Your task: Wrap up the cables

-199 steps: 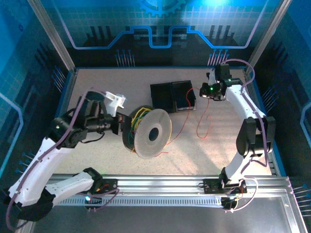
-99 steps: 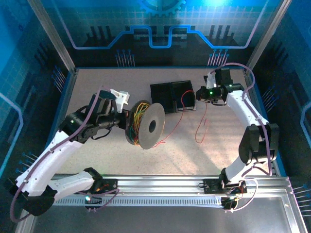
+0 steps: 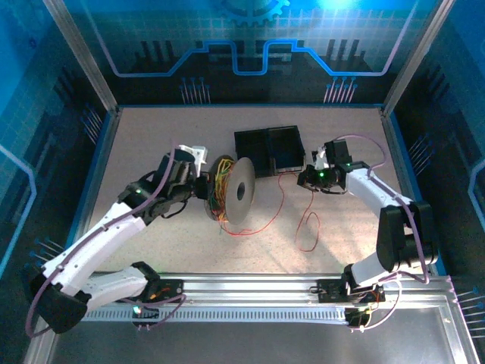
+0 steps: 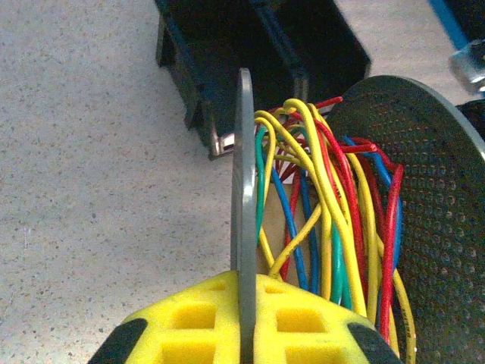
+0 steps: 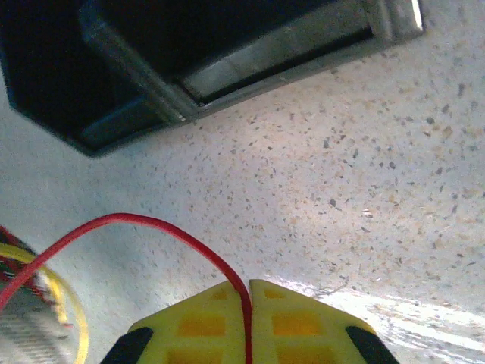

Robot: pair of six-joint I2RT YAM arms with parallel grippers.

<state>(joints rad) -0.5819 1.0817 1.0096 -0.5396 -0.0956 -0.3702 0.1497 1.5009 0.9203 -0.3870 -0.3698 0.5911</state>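
1. We found the left gripper (image 4: 244, 307) clamped on the thin edge of one flange of the spool (image 3: 241, 191), which stood on edge over the table (image 3: 144, 144), just in front of the black tray (image 3: 269, 148).
2. We noted the cables (image 4: 326, 197) (yellow, red, blue and green) wound loosely between the two flanges.
3. We traced one red strand (image 5: 121, 216) running from the spool side, across the table, to the right gripper (image 5: 248, 311).
4. We found the right gripper's pads pressed together on that red strand, close to the tray's near right corner.
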